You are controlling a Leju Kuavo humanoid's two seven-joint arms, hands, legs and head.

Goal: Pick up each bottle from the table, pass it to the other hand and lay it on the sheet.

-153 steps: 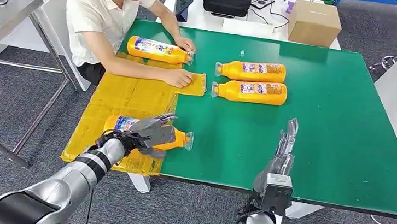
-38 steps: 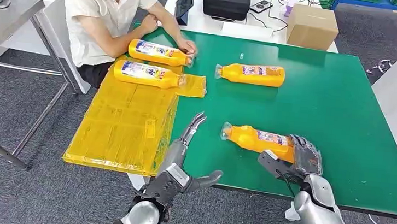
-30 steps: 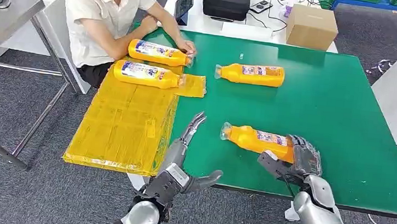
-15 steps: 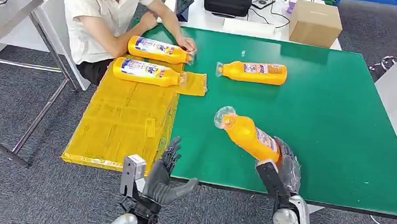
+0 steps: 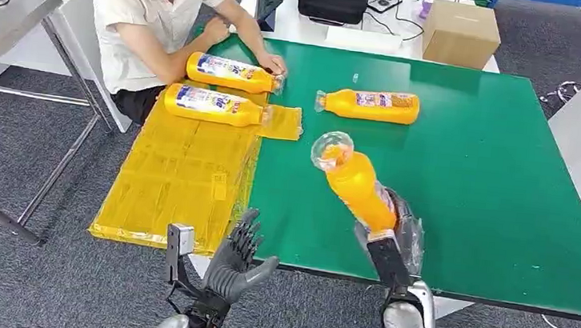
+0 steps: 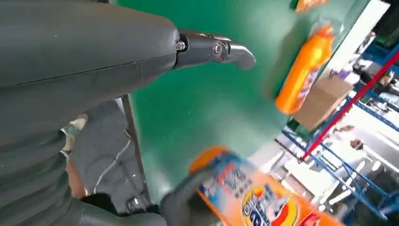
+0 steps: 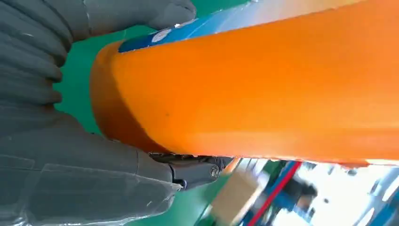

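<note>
1. Lifted off the green desk (image 5: 509, 193) since a moment ago, the orange plastic bottle with the clear cap (image 5: 354, 182) now tilts cap-up above the desk's near edge, clamped at its base by the right robot hand (image 5: 397, 238).
2. Meanwhile the left robot hand (image 5: 240, 257) has drawn back to just in front of that near edge, fingers spread, holding nothing.
3. Two matching bottles (image 5: 214, 104) lie on the yellow plastic sheet (image 5: 181, 178) at the desk's left side; a fourth (image 5: 369, 105) lies farther back on the desk.
4. Judging from this, the handover comes next.
</note>
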